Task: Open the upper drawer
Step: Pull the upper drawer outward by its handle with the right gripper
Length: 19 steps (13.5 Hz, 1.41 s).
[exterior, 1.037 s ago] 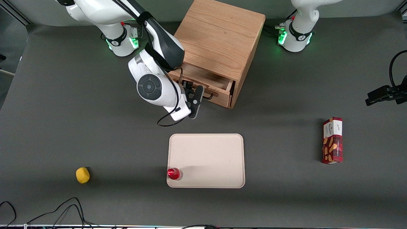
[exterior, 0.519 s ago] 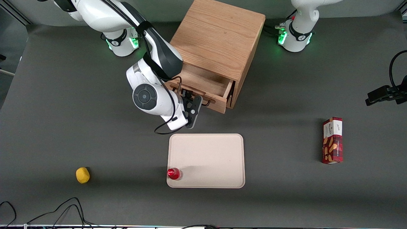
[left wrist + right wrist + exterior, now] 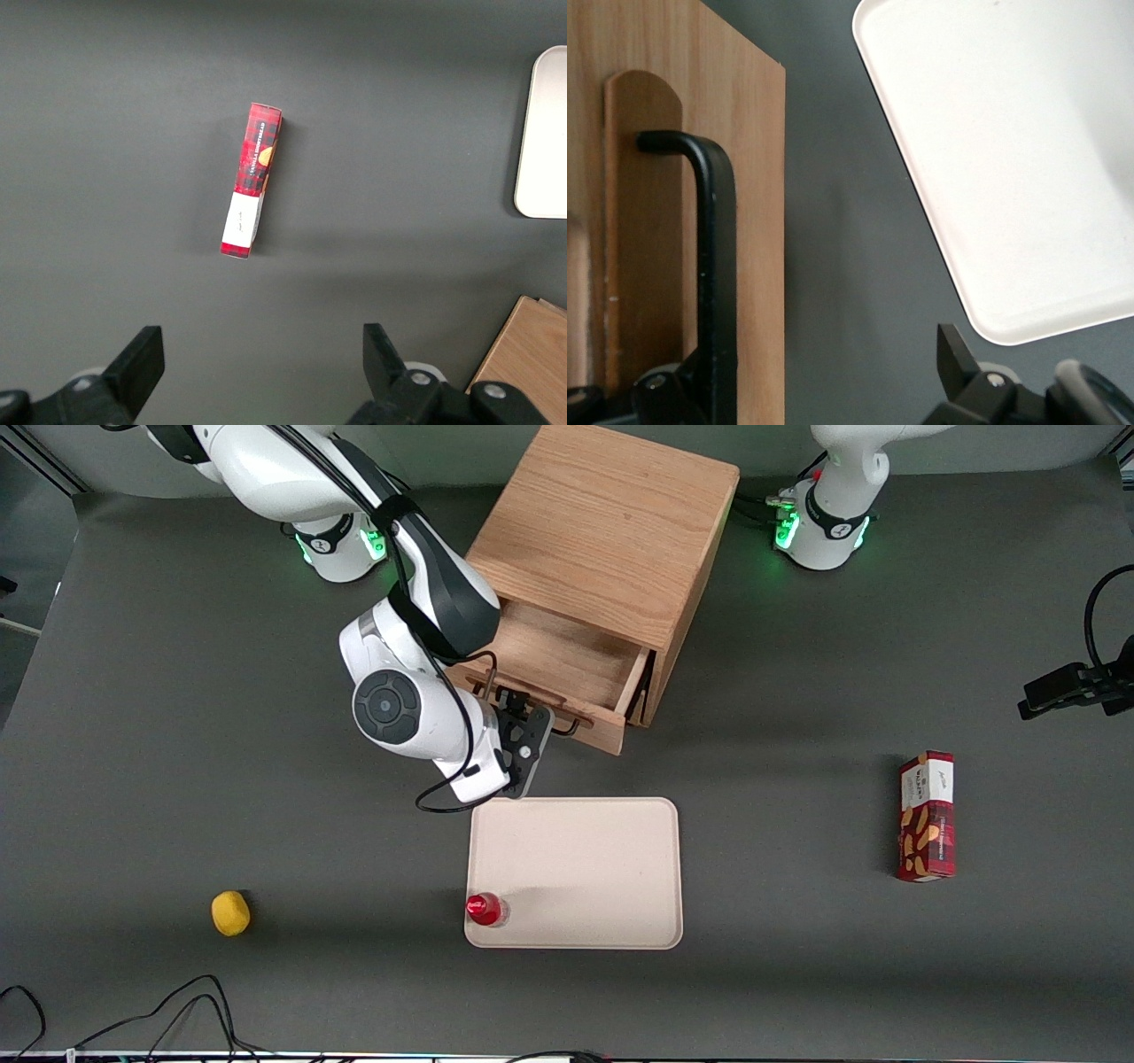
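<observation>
The upper drawer (image 3: 567,657) of the oak cabinet (image 3: 611,522) stands pulled partway out toward the front camera, and its plain wooden box is bare inside. Its black wire handle (image 3: 567,727) runs along the light wood front (image 3: 755,221). My right gripper (image 3: 524,735) hangs in front of the drawer at the working-arm end of that handle. In the right wrist view the handle bar (image 3: 715,257) lies against one finger, and the second finger (image 3: 953,352) stands well apart over the dark table. The gripper (image 3: 824,376) is open, hooked on the handle rather than clamped on it.
A beige tray (image 3: 576,872) lies just nearer the front camera than the gripper, its corner (image 3: 1028,150) close to the drawer front. A red-capped bottle (image 3: 485,909) stands on the tray's near corner. A yellow lemon (image 3: 230,913) and a red snack box (image 3: 927,816) lie farther out.
The drawer has slid farther out of the cabinet toward the front camera. My gripper moved with the handle, closer to the tray.
</observation>
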{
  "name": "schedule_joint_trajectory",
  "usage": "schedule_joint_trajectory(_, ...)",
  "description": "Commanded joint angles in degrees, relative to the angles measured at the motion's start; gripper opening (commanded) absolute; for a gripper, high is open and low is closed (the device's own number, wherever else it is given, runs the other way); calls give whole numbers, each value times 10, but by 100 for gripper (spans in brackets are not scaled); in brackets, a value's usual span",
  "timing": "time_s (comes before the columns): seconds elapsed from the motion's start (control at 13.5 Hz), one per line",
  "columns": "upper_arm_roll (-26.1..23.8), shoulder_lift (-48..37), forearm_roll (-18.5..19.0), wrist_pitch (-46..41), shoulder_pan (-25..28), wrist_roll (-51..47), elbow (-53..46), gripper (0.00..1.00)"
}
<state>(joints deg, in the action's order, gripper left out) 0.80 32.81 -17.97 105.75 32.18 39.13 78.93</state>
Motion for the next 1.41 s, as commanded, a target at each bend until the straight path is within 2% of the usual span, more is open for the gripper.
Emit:
schedule_joint_trajectory(0.0,15,14,-16,-1,2,23,-26,100)
schedule_joint_trajectory(0.96,52,28,-16,1,-5,62,-53,100)
schedule_joint_trajectory(1.33,59,30,-16,37,-6,63,-54,100)
